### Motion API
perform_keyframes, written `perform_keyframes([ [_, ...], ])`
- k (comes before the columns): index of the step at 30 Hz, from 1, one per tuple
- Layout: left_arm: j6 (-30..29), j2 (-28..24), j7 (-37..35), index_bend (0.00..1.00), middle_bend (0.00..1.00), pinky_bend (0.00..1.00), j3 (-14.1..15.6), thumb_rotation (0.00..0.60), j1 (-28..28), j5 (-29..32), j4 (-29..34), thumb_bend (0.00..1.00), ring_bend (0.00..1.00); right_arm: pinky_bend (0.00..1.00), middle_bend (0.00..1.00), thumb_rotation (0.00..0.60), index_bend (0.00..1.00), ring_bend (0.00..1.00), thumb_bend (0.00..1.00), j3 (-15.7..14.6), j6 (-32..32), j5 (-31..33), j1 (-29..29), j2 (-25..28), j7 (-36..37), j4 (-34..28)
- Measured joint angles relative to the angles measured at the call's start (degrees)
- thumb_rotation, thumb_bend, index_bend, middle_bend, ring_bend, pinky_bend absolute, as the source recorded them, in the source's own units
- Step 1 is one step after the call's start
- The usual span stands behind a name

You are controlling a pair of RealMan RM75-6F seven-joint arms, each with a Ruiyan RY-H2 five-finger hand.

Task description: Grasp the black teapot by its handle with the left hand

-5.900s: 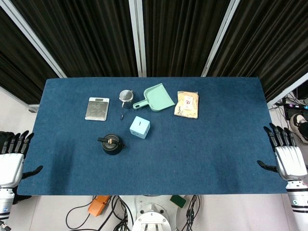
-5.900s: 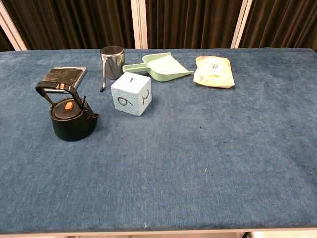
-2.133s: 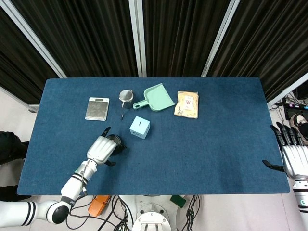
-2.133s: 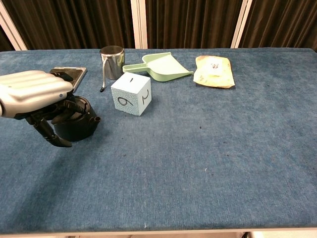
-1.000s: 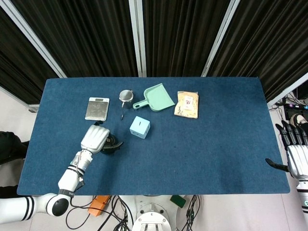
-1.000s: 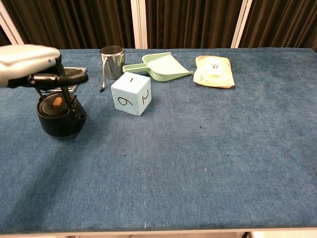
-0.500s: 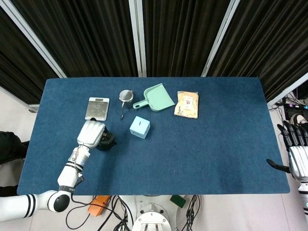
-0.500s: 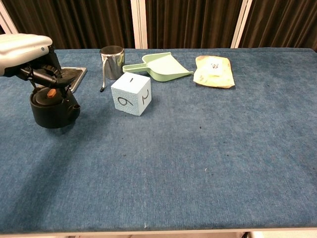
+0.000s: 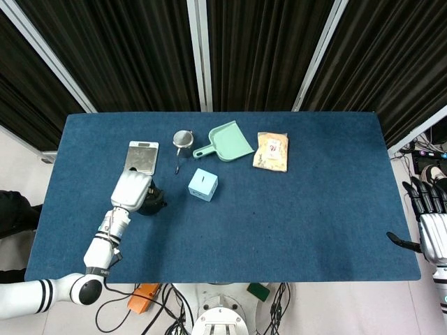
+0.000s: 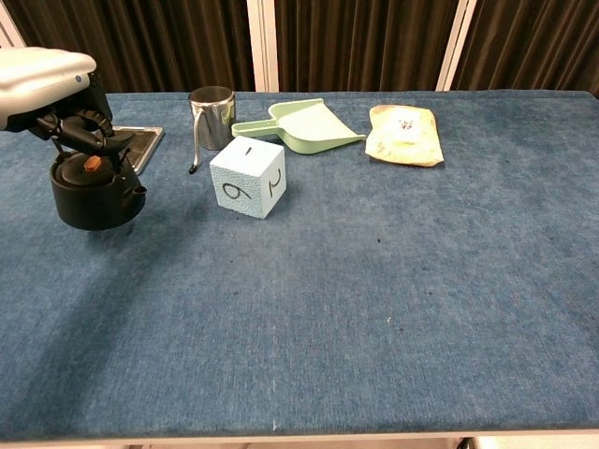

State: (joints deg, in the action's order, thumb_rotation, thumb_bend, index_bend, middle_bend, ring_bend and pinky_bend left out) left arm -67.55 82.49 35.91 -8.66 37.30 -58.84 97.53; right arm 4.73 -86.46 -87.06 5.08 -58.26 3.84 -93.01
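Left hand point(image 10: 42, 79) covers black teapot point(image 10: 94, 196) handle.

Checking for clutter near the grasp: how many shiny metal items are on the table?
2. The metal cup stands at the back beside the green dustpan; the flat metal scale lies just behind the black teapot, partly hidden by the left hand.
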Motion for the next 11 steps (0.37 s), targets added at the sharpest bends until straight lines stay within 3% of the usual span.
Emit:
perform_keyframes([
  [11, -1.71, 1.03, 5.60, 1.00, 1.00, 0.49, -0.51, 0.386, 1.48, 1.32, 0.61, 0.43, 1.00, 0.00, 0.02, 0.600, 0.00, 0.00, 0.08, -0.06, 0.08, 0.42, -0.32, -0.14, 0.51, 0.46],
])
